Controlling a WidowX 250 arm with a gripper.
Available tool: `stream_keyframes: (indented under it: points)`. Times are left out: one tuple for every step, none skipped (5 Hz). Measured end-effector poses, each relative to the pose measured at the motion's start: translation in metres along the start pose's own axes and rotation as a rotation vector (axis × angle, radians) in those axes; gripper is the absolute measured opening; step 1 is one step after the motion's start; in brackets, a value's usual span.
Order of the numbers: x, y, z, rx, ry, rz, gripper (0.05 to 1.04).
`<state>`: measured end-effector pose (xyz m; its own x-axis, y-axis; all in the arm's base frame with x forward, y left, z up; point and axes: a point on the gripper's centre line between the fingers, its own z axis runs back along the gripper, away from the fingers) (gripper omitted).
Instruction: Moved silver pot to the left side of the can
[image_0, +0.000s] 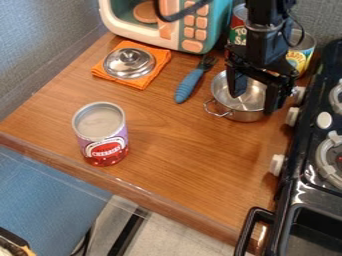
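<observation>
Spotting the black gripper (253, 102) right at the silver pot (242, 115), two o'clock, with jaws spread wide, and the cherry can (101, 142) over at nine o'clock!

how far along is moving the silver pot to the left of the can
Positioning looks done: the open gripper hangs at the silver pot. Nothing looks in hand; its fingers stand apart. Grasping, carrying and placing remain, since the pot sits right of the red-and-purple can.
</observation>
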<state>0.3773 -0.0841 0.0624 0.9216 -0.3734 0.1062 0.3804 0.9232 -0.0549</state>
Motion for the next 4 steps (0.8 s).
stream_keyframes:
  points:
    - [0.003,0.006,-0.016,0.021,0.040,-0.010,1.000]
    - [0.003,0.006,-0.030,0.020,0.069,-0.006,0.962]
    - [0.004,-0.003,-0.034,0.021,0.079,-0.035,0.683]
    - [0.005,-0.003,-0.033,0.022,0.075,-0.054,0.378]
